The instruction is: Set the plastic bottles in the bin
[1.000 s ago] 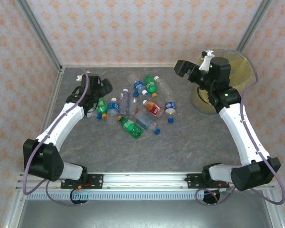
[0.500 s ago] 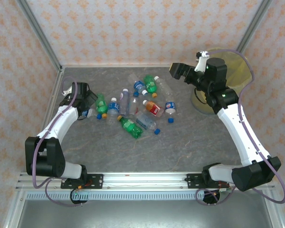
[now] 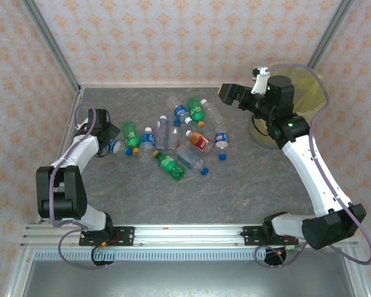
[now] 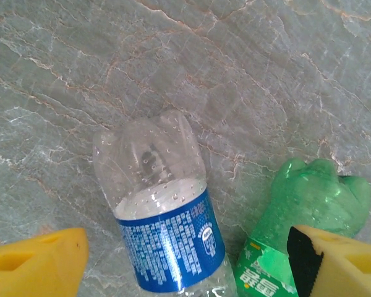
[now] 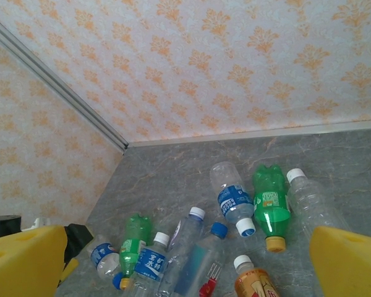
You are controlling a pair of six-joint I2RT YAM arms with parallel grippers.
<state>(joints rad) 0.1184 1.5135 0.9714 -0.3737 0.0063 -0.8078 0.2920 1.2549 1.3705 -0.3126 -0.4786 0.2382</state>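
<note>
Bottles [image 3: 168,164] are strewn on the counter [image 3: 235,185], one clear blue-labelled bottle [image 4: 164,229] lying between the spread fingers of the left gripper [image 4: 185,253], while the right gripper [image 3: 230,94], likewise spread and empty, is held just beside the bin [image 3: 315,86].

**Colours of a bottle-strewn table, its walls and two robot arms**

The table [image 3: 247,185] is grey-green stone with thin pale and rust veins. The walls [image 3: 173,37] are cream-pink with a repeating orange floral motif. The plastic bottles [image 3: 170,166] are clear or green, with blue, white or orange caps. One clear bottle [image 4: 164,229] wears a blue label with white print. The green bottle [image 4: 309,198] beside it has a green label. The bin [image 3: 312,86] is translucent yellow. The arms [image 3: 309,161] are white with black joints and purple cables. The left gripper [image 4: 185,247] and right gripper [image 5: 187,247] have yellow fingers [image 5: 25,260].
</note>
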